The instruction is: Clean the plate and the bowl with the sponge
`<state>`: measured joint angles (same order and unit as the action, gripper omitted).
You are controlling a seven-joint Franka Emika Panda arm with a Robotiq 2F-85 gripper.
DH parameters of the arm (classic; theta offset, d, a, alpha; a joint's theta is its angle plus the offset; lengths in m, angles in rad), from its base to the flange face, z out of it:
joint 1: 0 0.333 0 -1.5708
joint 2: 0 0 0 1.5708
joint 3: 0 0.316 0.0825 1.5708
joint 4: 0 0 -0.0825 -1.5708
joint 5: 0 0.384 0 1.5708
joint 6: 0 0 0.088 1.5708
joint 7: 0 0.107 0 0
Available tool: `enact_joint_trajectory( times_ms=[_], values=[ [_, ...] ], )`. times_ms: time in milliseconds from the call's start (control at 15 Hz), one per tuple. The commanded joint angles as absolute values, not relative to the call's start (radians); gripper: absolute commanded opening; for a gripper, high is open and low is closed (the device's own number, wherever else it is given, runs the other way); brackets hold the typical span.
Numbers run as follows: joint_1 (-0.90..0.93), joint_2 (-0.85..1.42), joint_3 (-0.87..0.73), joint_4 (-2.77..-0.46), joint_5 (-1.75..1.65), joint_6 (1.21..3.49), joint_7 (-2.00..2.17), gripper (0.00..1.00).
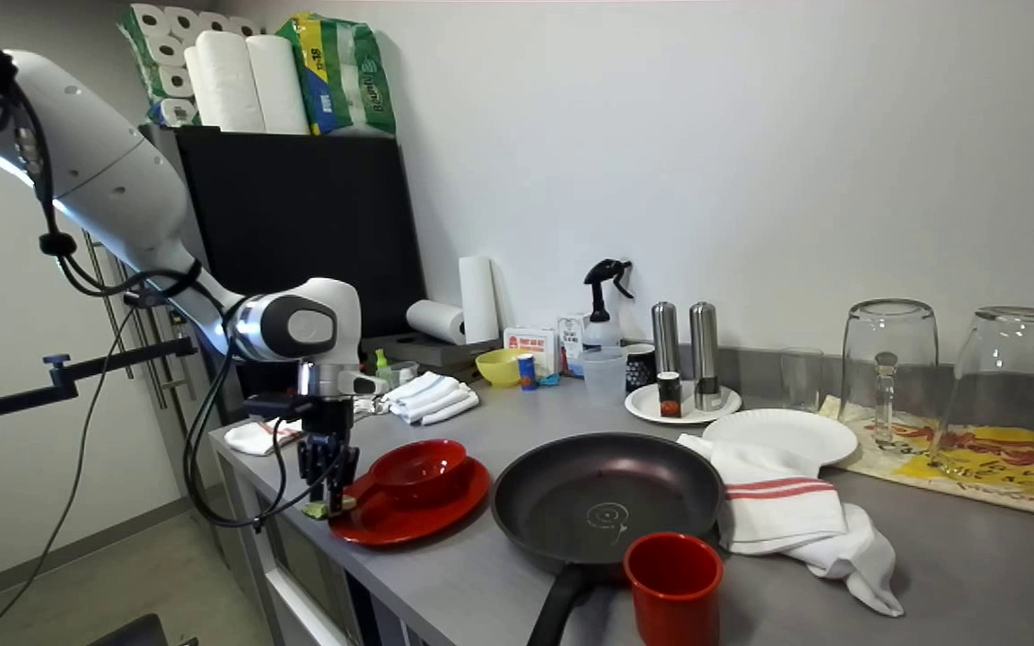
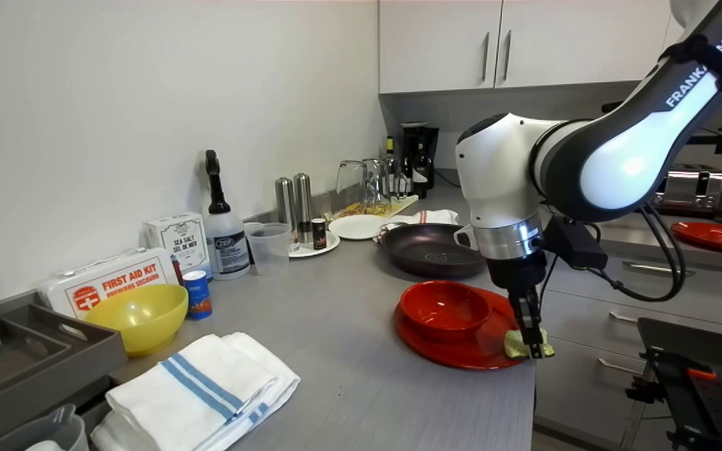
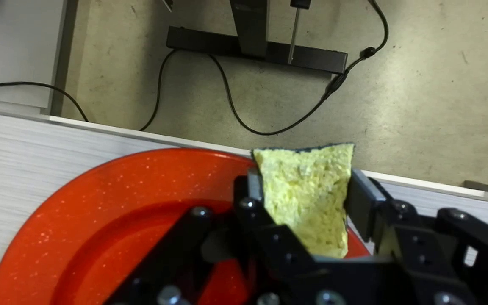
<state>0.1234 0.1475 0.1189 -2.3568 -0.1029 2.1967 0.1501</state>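
The round red plate (image 1: pixel 432 522) lies near the front edge of the counter in both exterior views. On it stands the red bowl (image 2: pixel 445 313), upright and away from the rim nearest my gripper. My gripper (image 3: pixel 307 186) is shut on the yellow-green sponge (image 3: pixel 305 190), which is squeezed and slightly bent between the fingers (image 3: pixel 367 199). In an exterior view the sponge (image 2: pixel 514 344) is at the plate's outer rim, overlapping it; whether it presses on the rim I cannot tell. The wrist view shows the plate (image 3: pixel 112 190) below and left of the sponge; the bowl cannot be made out there.
A black frying pan (image 1: pixel 607 502) sits beside the plate, with a red cup (image 1: pixel 674 583) by its handle and a white cloth (image 1: pixel 777 502) behind. Folded towels (image 2: pixel 204 382) and a yellow bowl (image 2: pixel 141 316) are farther along. The counter edge (image 3: pixel 151 137) drops to the floor.
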Motion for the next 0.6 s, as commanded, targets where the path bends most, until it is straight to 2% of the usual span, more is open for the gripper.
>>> enact_joint_trajectory(
  times_ms=[0,533],
  values=[
    [0.114,0.144,0.097,-2.358,-0.116,2.197,0.144,0.25],
    [0.057,0.164,0.018,-2.34,-0.125,2.195,0.176,0.25]
  ],
)
